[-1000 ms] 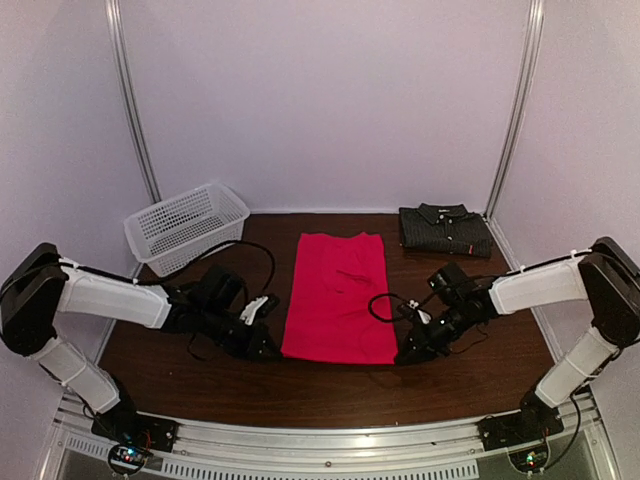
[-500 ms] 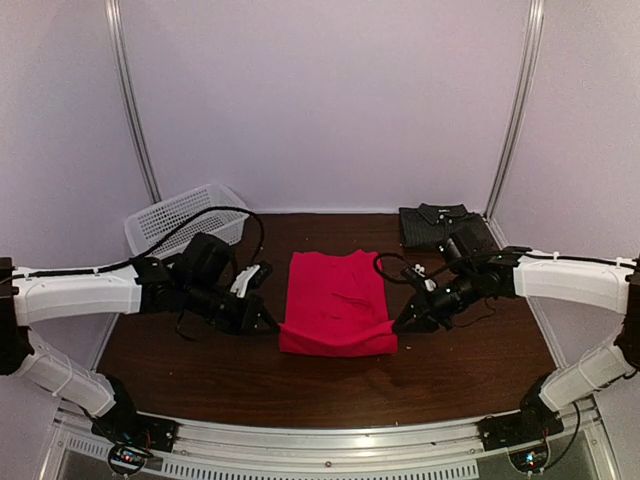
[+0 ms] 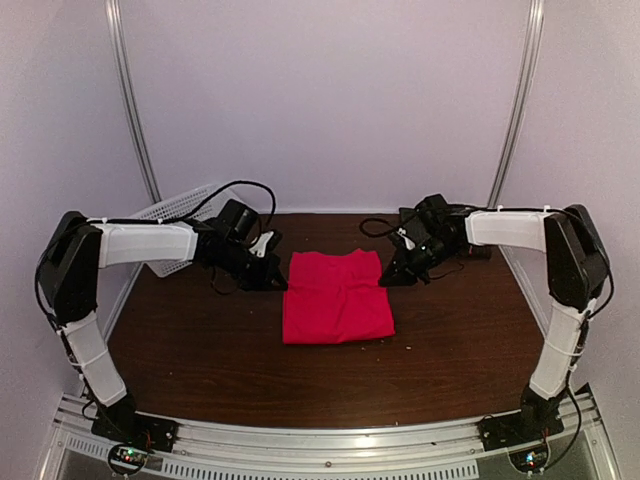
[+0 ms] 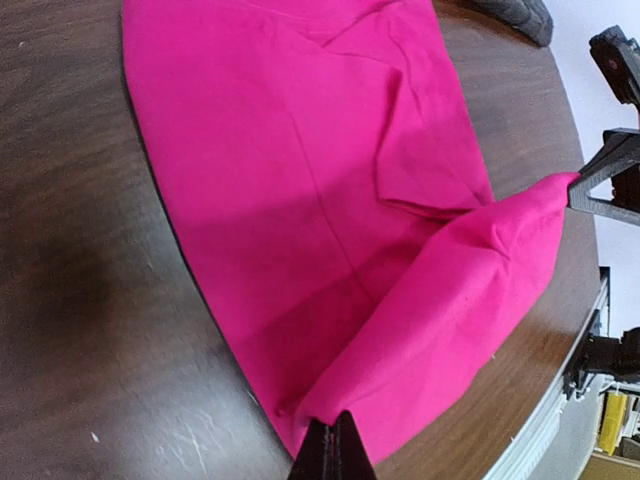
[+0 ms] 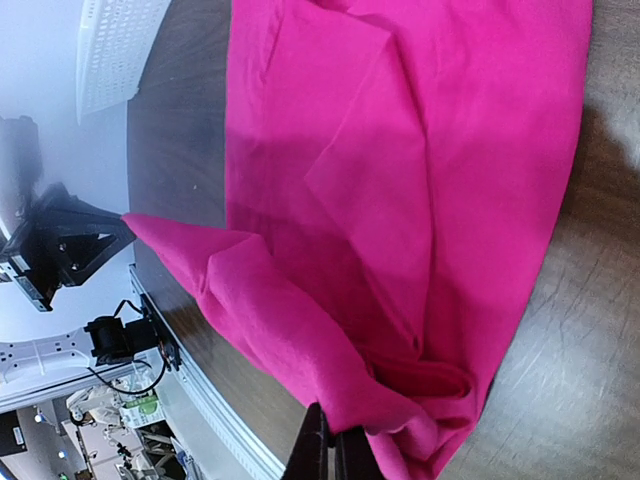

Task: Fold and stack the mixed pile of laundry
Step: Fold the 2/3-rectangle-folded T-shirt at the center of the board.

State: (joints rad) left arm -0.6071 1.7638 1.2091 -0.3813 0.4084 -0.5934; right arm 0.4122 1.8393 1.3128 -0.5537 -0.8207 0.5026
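Dark brown table (image 3: 200,350) under pale walls, with white lattice basket (image 3: 170,208) at far left. At centre, red-pink T-shirt (image 3: 335,305), part-folded within the last second: near hem lifted off the front of the table, swept back over the body, still short of the far edge. Shorter and squarer now, fold line toward the arms. Means crosswise fold looks nearly finished; probably needs only carrying a little farther, setting down and letting go. Left gripper (image 3: 272,282) clenched on the left corner of the lifted hem, right gripper (image 3: 388,278) clenched on the right corner, each pinching fabric into a thin peak in the wrist views. Top layer slack between the two pinches, with loose diagonal creases and a bunched tuck near the right corner; plain, bright, matte. Dark pinstriped shirt (image 3: 478,251) at far right, mostly hidden behind the right arm; lay folded there a second ago, so likely base for the stack
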